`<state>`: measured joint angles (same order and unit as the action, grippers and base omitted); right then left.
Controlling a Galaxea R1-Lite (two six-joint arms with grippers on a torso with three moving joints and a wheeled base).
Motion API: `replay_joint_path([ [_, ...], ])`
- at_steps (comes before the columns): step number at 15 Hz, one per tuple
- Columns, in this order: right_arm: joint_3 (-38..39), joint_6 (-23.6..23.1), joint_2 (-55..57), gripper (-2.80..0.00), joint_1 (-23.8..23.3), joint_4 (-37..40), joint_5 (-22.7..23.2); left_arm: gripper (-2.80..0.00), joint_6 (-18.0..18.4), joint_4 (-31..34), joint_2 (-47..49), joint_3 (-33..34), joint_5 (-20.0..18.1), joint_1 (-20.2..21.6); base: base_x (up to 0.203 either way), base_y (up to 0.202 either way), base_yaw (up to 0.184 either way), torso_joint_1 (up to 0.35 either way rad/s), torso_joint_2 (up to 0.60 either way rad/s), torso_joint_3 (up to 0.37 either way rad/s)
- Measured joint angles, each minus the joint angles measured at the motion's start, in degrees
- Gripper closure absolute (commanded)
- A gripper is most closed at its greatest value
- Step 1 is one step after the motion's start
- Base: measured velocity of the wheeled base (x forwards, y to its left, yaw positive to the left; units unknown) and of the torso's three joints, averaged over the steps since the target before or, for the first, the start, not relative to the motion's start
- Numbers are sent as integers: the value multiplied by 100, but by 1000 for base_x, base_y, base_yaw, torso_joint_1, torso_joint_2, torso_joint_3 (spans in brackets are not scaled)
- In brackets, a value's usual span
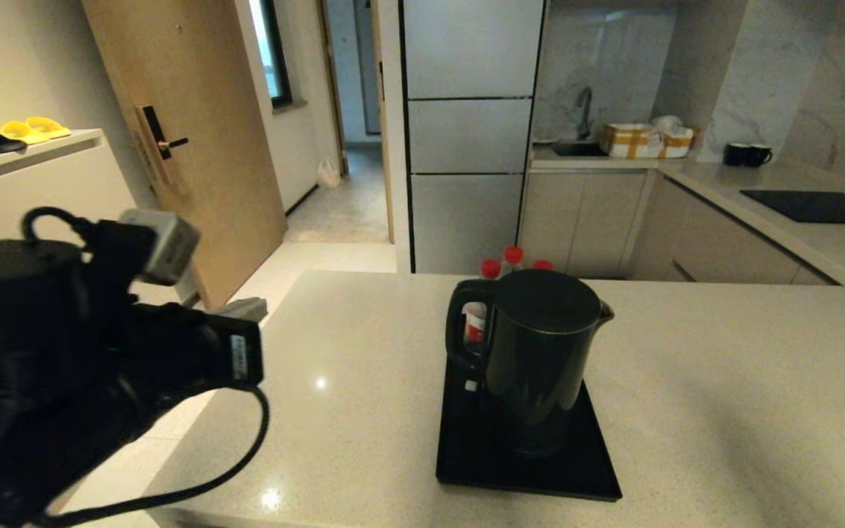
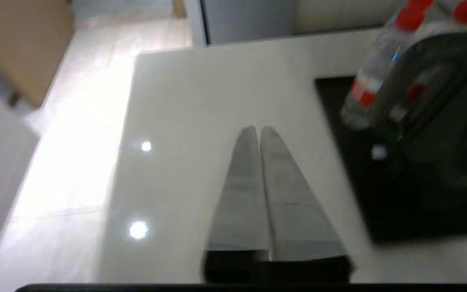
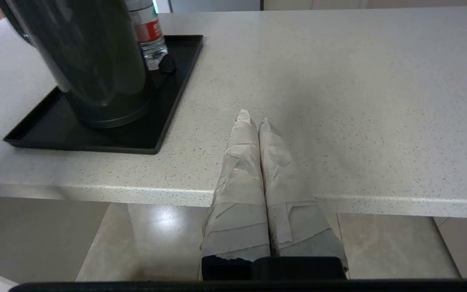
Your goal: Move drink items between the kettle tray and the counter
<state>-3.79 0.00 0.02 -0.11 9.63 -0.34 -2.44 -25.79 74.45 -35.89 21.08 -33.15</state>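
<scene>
- Our black kettle (image 1: 536, 359) stands on the kettle tray (image 1: 525, 469), in the middle of the pale surface (image 1: 723, 381).
- Water bottles (image 1: 499, 273) with red caps crowd its 12 o'clock side.
- Our left claw (image 2: 258, 129) hangs at 9 o'clock, pinched tight, holding nothing.
- Our right claw (image 3: 253, 117), also pinched tight, hangs well above the surface's near edge.
- Reaching for the handle (image 1: 463, 330) with closed claws could knock the kettle into the bottles.

Black left arm (image 1: 63, 352) with looping cable; both end effectors' tapered fingers (image 3: 253, 182) apparently wrapped in pale tape.
</scene>
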Motion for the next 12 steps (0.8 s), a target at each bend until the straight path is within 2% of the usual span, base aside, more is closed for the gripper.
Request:
replay_joint_path([
  [2, 0, 0, 0, 0, 6, -2, 1, 0, -35, 1162, -817, -172, -6, 336, 0, 0, 0, 0, 0, 0],
  [5, 0, 0, 0, 0, 0, -2, -2, 0, -125, 3407, -2470, -964, -62, 1198, 0, 0, 0, 0, 0, 0],
  [7, 0, 0, 0, 0, 0, -2, -2, 0, -238, 5332, -3706, -1781, -409, 1995, 0, 0, 0, 0, 0, 0],
  [9, 0, 2, 0, 0, 0, -2, 1, 0, -307, 7070, -4768, -2222, -807, 2547, 0, 0, 0, 0, 0, 0],
  [10, 0, 0, 0, 0, 1, -4, 1, 0, -304, 7719, -5249, -2214, -967, 2763, 0, 0, 0, 0, 0, 0],
  [12, 0, 0, 0, 0, 6, 1, -2, 0, -143, 8288, -6140, -1914, -1343, 3047, 0, 0, 0, 0, 0, 0],
])
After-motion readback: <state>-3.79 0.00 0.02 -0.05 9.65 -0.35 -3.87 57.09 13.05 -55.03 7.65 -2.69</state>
